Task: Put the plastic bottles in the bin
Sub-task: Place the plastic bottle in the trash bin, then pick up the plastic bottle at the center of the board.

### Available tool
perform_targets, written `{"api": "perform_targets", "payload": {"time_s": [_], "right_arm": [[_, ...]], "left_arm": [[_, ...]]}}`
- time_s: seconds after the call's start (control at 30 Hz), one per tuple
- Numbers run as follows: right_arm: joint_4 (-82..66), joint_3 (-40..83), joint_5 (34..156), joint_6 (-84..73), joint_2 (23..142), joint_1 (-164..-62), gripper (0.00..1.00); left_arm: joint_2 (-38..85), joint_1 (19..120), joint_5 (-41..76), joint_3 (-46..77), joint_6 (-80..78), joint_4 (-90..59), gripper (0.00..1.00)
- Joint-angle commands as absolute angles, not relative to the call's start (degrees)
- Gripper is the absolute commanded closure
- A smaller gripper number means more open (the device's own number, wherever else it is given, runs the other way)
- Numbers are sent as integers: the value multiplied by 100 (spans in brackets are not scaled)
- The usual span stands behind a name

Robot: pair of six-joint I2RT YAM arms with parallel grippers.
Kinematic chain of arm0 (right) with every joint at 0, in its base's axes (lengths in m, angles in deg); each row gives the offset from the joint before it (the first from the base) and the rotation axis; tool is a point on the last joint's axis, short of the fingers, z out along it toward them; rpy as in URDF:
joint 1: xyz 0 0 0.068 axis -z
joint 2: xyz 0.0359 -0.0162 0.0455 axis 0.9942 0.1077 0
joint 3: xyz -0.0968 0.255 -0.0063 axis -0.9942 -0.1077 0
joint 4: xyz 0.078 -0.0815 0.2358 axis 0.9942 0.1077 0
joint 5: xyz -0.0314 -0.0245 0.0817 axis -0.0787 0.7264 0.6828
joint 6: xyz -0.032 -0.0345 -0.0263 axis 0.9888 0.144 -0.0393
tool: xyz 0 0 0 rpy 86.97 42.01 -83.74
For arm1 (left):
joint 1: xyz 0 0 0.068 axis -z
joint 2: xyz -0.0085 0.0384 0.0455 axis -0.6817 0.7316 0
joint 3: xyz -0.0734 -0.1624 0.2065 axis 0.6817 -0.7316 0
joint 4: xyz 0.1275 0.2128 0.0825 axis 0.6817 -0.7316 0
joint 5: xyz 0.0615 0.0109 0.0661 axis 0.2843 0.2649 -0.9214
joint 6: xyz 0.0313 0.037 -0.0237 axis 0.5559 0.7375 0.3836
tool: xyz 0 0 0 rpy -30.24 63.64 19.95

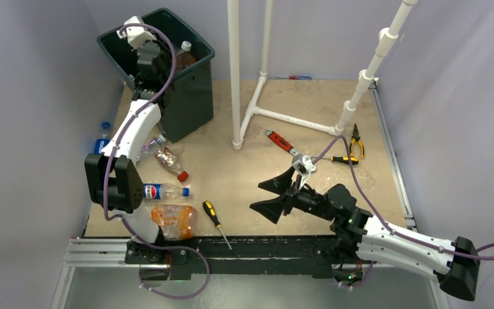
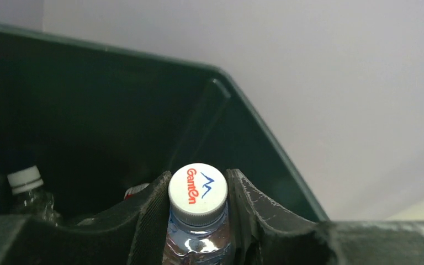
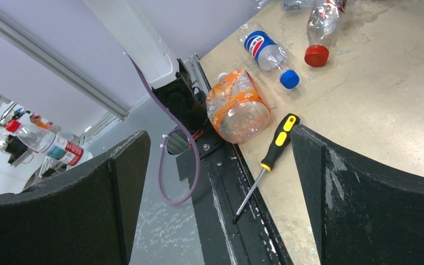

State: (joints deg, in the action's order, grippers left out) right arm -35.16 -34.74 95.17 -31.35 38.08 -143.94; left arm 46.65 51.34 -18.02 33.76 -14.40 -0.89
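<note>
My left gripper (image 1: 146,59) hangs over the dark green bin (image 1: 196,96). In the left wrist view it (image 2: 197,212) is opening around the neck of a clear bottle with a white cap (image 2: 197,190), inside the bin's rim (image 2: 254,110). Other bottles lie in the bin (image 2: 25,182) (image 1: 186,55). On the table lie an orange-label bottle (image 1: 175,220) (image 3: 237,105), a Pepsi bottle (image 1: 164,191) (image 3: 268,52), a red-cap bottle (image 1: 169,162) (image 3: 320,22) and a blue-cap bottle (image 1: 103,136). My right gripper (image 1: 273,196) (image 3: 221,182) is wide open and empty, high over the table middle.
A yellow-handled screwdriver (image 1: 215,219) (image 3: 276,146) lies by the orange-label bottle near the front rail. A white pipe frame (image 1: 251,96) stands at the back. A red wrench (image 1: 282,141), pliers (image 1: 357,140) and another screwdriver (image 1: 342,159) lie right of centre.
</note>
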Motion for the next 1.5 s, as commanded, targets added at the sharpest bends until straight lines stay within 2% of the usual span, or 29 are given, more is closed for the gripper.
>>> {"api": "perform_targets", "payload": {"time_s": [0.0, 0.07, 0.1, 0.2, 0.37, 0.53, 0.8, 1.0, 1.17, 1.3, 1.47], "right_arm": [[-3614, -3532, 9545, -3191, 3745, -14429, 1], [-3554, -3537, 9597, -3191, 3755, -14433, 1], [-3512, -3537, 9609, -3184, 3751, -14429, 1], [-3452, -3586, 9569, -3182, 3654, -14429, 1], [-3620, -3853, 9430, -3231, 3458, -14429, 1], [-3483, -3833, 9364, -3202, 3454, -14429, 1], [-2852, -3633, 8592, -3221, 3128, -14429, 1], [-2336, -3246, 8132, -3253, 3890, -14429, 1], [-2600, -3208, 8404, -3378, 4851, -14429, 1], [-3312, -3216, 8578, -3380, 5519, -14429, 1], [-3659, -3038, 8876, -3304, 6251, -14429, 1]], "left_arm": [[4474, 5097, -1772, 3438, -2151, -339, 43], [4115, 5097, -1791, 3065, -2440, 18, 15], [3940, 5097, -1777, 2942, -2520, 203, 9], [3540, 5120, -1668, 3211, -2523, 91, 5], [2704, 5159, -1783, 3174, -2826, -816, 1], [1788, 5159, -1746, 2854, -3033, -2374, 1], [248, 5159, -544, 1168, -3540, -3980, 1], [-469, 5159, -219, -37, -3580, -5503, 1], [-1154, 5159, -789, -530, -3904, -6453, 1], [-1150, 5159, -1223, -1076, -4167, -6749, 1], [-207, 5159, -1102, -1260, -4440, -6606, 1]]}}
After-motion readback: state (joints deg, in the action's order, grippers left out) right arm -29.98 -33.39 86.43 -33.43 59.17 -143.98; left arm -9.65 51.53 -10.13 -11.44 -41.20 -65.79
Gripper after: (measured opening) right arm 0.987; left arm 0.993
